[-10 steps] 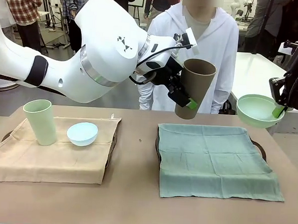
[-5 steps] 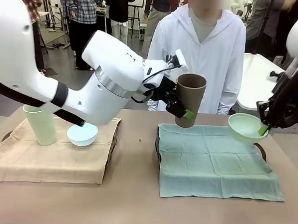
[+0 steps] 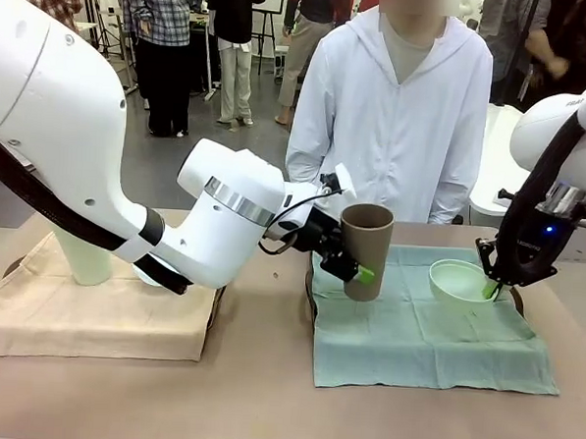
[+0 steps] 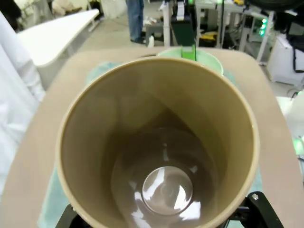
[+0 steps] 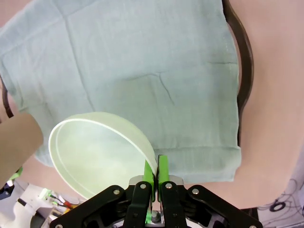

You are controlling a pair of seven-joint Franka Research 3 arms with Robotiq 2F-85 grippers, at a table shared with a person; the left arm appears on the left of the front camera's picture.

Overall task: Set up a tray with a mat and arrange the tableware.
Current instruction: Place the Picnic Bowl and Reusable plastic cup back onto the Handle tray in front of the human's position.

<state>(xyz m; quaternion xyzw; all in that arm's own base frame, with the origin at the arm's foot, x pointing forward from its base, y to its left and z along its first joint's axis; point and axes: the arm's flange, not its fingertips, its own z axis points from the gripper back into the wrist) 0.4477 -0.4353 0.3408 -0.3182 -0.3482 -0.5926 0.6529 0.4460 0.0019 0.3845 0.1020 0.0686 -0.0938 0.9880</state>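
Left gripper (image 3: 352, 263) clamped the brown cup (image 3: 366, 251) upright, low over the near-left part of the green mat (image 3: 420, 334). Right gripper (image 3: 489, 285) pinched the mint green bowl (image 3: 460, 285) by its rim, low over the mat's far right. Person (image 3: 402, 107) stood behind.

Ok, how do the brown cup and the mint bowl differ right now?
The brown cup is tall and tapered; the mint bowl is low and round. The cup sits gripped around its body between wide jaws; the bowl is pinched at its rim by shut jaws. Both are over the green mat.
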